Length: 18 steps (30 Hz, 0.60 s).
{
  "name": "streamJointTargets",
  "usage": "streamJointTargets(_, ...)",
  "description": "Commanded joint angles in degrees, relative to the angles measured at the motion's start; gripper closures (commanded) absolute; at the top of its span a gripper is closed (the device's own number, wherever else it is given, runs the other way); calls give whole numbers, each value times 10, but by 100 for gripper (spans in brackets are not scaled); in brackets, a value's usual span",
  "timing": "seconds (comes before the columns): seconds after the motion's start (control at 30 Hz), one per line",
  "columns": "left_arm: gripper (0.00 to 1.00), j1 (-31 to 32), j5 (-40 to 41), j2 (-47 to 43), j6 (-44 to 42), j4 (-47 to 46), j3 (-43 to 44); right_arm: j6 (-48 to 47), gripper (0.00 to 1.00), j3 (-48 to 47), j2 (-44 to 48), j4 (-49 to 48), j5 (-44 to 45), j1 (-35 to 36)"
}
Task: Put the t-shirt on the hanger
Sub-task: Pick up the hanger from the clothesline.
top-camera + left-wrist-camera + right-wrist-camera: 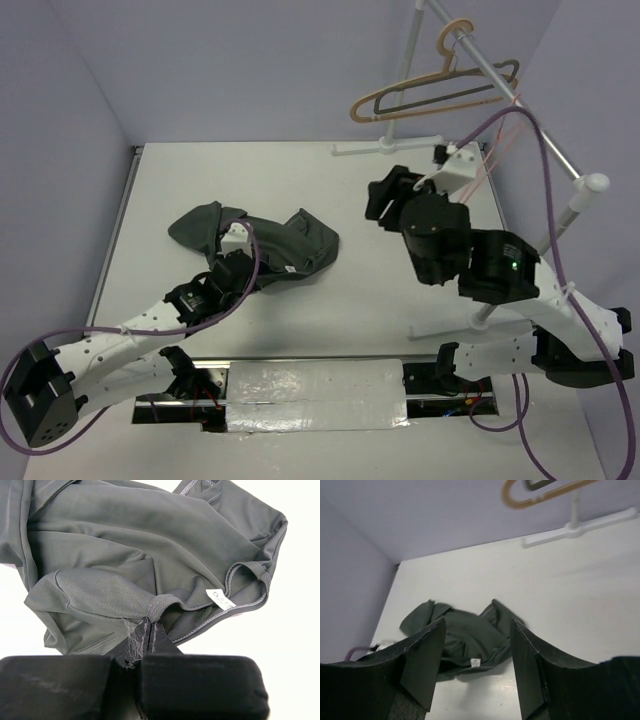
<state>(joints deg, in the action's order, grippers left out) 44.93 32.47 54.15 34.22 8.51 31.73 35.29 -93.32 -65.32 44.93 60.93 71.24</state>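
Left gripper [142, 670] pads were clamped shut on a fold of the dark grey t-shirt [150, 545] by its collar hem, with the white label [221, 599] facing up. The rest of the shirt lay crumpled on the white table [390, 300], left of centre. Right gripper [478, 627] had jaws apart with nothing between them, up over the table's right side and facing the shirt. Thin pink hanger [505, 125] hung from the rack rail [490, 70] far right, partly blocked by the right arm [500, 265], next to the tan hanger [420, 85] and dark grey hanger [480, 97].
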Motion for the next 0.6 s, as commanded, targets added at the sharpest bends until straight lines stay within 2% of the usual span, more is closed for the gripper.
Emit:
streamJointTargets(0.0, 100, 6, 3, -7, -12, -22, 10, 22, 38, -52, -2, 129, 68, -47)
streamJointTargets(0.13, 100, 9, -9, -10, -12, -25, 10, 0, 37, -62, 2, 119, 63, -129)
streamJointTargets(0.3, 100, 10, -11, -12, -12, -26, 9, -2, 35, -21, 7, 90, 47, -234)
streamJointTargets(0.57, 100, 10, -16, 1, -13, -27, 13, -14, 35, 66, 30, 25, 11, -298)
